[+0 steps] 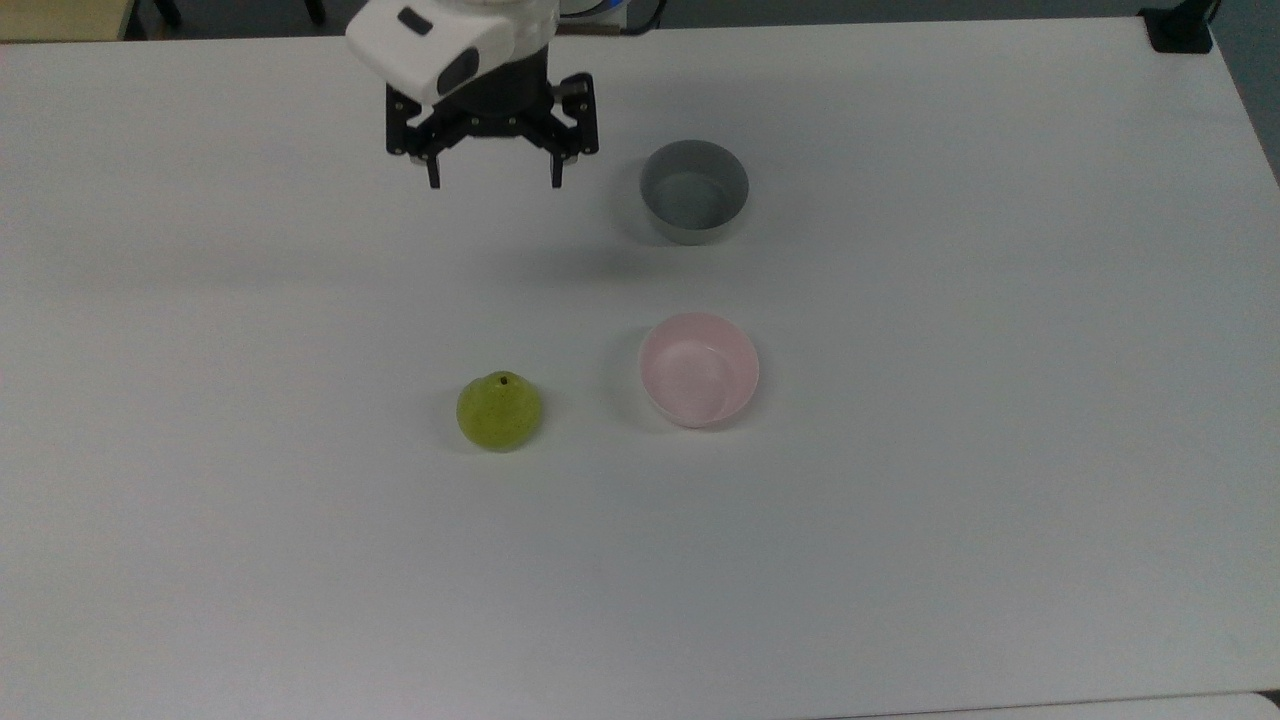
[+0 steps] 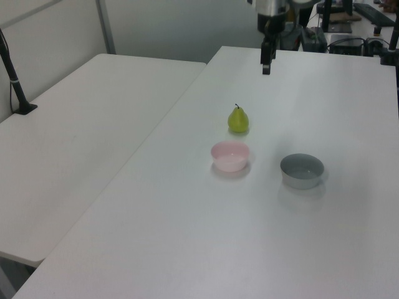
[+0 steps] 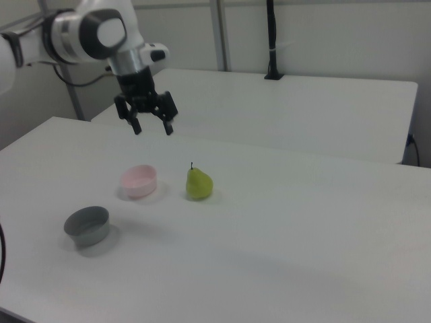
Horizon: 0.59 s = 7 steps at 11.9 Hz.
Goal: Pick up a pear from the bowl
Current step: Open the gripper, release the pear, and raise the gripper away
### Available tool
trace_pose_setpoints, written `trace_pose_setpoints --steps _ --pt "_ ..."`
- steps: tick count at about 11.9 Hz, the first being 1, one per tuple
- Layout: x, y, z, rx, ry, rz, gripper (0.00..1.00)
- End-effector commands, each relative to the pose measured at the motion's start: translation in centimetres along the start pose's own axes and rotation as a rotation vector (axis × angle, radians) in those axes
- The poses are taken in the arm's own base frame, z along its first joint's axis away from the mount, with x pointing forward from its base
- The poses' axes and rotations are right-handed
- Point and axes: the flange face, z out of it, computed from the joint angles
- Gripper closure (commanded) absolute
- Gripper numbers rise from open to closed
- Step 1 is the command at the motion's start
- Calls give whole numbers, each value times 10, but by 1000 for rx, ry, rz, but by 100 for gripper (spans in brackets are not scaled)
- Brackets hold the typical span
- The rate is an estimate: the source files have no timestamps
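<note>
The yellow-green pear [image 1: 499,411] [image 2: 237,119] [image 3: 199,184] stands upright on the white table, a short way to the top view's left of the pale pink bowl [image 1: 698,369] [image 2: 230,156] [image 3: 139,180]. The bowl has nothing in it. My gripper [image 1: 494,183] [image 2: 266,67] [image 3: 153,128] hangs open high above the table, well away from the pear and holding nothing. Its two black fingers stand wide apart.
A grey bowl [image 1: 694,191] [image 2: 302,170] [image 3: 87,225] with nothing in it sits near the pink one. A second white table [image 2: 68,143] [image 3: 323,114] stands alongside. Black posts [image 2: 14,75] [image 3: 271,40] are clamped to that table.
</note>
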Motion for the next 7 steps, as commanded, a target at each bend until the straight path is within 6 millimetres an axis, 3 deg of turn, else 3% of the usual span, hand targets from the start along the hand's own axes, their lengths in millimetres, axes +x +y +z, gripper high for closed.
trace_pose_setpoints --steps 1,4,7 --pt "-43 -3 -45 16 -43 24 0" --pt "-59 2 -64 39 -44 36 0" --pt "-61 1 -63 39 -63 32 0"
